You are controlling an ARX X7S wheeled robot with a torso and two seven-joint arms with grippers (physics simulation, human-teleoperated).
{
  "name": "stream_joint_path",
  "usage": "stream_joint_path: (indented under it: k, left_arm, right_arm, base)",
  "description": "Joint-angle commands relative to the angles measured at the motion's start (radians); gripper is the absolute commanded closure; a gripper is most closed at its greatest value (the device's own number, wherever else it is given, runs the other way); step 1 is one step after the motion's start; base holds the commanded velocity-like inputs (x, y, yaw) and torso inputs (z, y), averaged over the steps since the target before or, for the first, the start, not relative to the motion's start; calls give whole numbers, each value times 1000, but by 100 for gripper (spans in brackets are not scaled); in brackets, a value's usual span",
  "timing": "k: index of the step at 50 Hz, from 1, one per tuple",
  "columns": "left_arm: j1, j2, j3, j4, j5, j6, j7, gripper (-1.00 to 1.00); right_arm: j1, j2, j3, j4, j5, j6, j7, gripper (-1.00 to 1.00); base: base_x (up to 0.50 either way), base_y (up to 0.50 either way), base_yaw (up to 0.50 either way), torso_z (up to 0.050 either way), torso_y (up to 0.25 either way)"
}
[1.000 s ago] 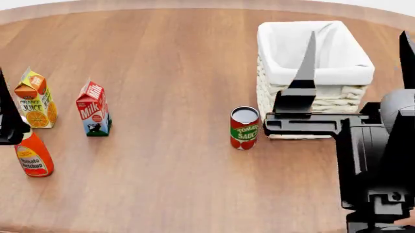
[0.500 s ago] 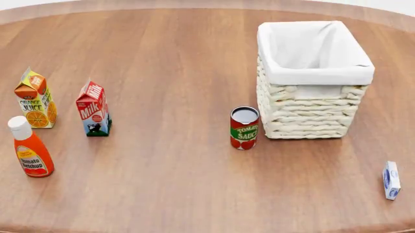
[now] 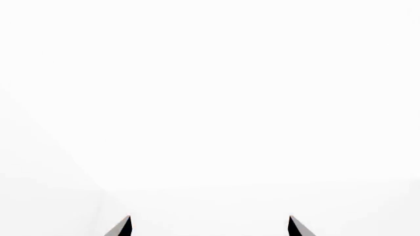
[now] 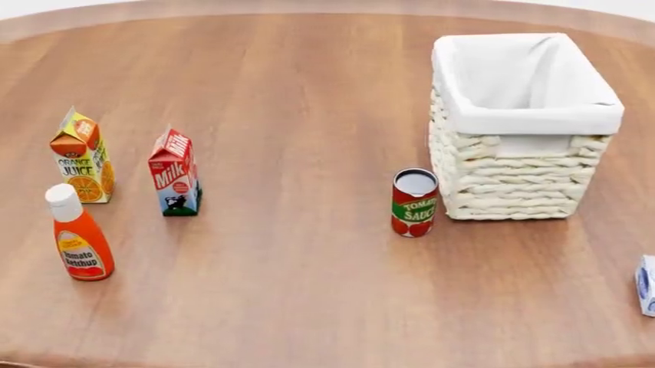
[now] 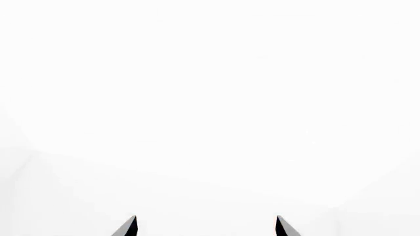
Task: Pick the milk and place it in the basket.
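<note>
The milk (image 4: 175, 174) is a small carton with a red top and white sides, standing upright at the left of the wooden table (image 4: 307, 92) in the head view. The basket (image 4: 524, 126), cream wicker with a white liner, stands at the back right and looks empty. Neither arm shows in the head view. My left gripper (image 3: 209, 226) faces blank white with its fingertips wide apart and nothing between them. My right gripper (image 5: 206, 226) faces blank white too, open and empty. Neither wrist view shows the table or the task's things.
An orange juice carton (image 4: 83, 156) stands left of the milk, a ketchup bottle (image 4: 79, 236) in front of both. A tomato sauce can (image 4: 413, 203) stands just front-left of the basket. A small white-and-blue box (image 4: 646, 285) lies at the right edge.
Both arms, in the head view one second ago, have left it. Since half a second ago everything has shifted slightly right in the picture, so the view itself has turned.
</note>
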State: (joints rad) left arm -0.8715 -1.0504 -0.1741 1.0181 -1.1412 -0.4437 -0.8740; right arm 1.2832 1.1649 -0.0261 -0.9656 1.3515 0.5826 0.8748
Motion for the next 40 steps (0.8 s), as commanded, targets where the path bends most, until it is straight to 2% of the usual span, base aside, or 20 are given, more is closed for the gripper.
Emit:
stream_joint_path:
  k: [1, 17, 31, 40]
  left_arm:
    - [9, -14, 0, 2, -3, 13, -9, -100]
    - [18, -18, 14, -4, 13, 24, -4, -100]
    - [27, -25, 16, -7, 17, 35, -6, -100]
    - [39, -28, 15, -8, 20, 42, -8, -100]
  right_arm:
    - [15, 3, -21, -12, 3, 11, 3, -100]
    - [4, 2, -21, -16, -8, 4, -4, -100]
    - [22, 0, -51, -23, -12, 27, -14, -100]
    - [-34, 12, -4, -22, 17, -25, -24, -100]
  base:
    - [0, 500, 0, 0, 0]
    - [0, 500, 0, 0, 0]
    - [0, 15, 0, 0, 0]
    - [16, 0, 0, 0, 0]
